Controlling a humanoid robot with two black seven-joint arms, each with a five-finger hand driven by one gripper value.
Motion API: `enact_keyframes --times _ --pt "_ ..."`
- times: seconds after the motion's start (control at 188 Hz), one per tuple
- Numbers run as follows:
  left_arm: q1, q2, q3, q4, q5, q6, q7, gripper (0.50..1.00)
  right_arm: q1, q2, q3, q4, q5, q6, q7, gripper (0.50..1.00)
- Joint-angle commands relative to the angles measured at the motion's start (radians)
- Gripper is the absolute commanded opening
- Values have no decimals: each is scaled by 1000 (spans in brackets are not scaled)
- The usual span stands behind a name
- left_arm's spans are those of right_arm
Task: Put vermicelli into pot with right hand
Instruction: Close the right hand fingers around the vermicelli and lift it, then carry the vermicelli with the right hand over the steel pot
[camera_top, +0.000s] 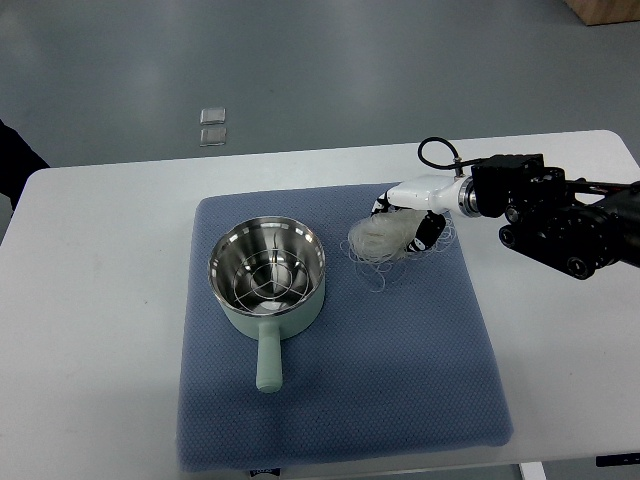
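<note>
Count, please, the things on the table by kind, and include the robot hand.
Pot: 1
Vermicelli bundle: 1
Blue mat: 1
Right hand, shut on the vermicelli: 1
Total: 4

The right arm (560, 220) is extended in from the right edge, black at the forearm and white at the wrist, and its right hand (408, 215) is held low with the fingers curled closed around a bundle of vermicelli (378, 240).
</note>
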Motion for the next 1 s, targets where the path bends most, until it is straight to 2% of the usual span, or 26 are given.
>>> enact_keyframes --times 0.0,0.266,0.464,0.666,0.863,0.996 --pt "0 0 0 0 0 0 0 1000 2 -3 -2 1 1 -3 -18 500" --pt "0 0 0 0 0 0 0 1000 18 -32 27 21 18 -73 -10 500" --pt "0 0 0 2 0 0 0 1000 31 -83 158 124 35 -76 -7 500" --pt "0 0 0 2 0 0 0 1000 79 -87 185 224 58 -81 58 500" --pt "0 0 0 2 0 1 0 1000 90 -64 185 314 63 -81 91 500" --pt "0 0 0 2 0 1 0 1000 93 0 184 345 60 -80 108 500"
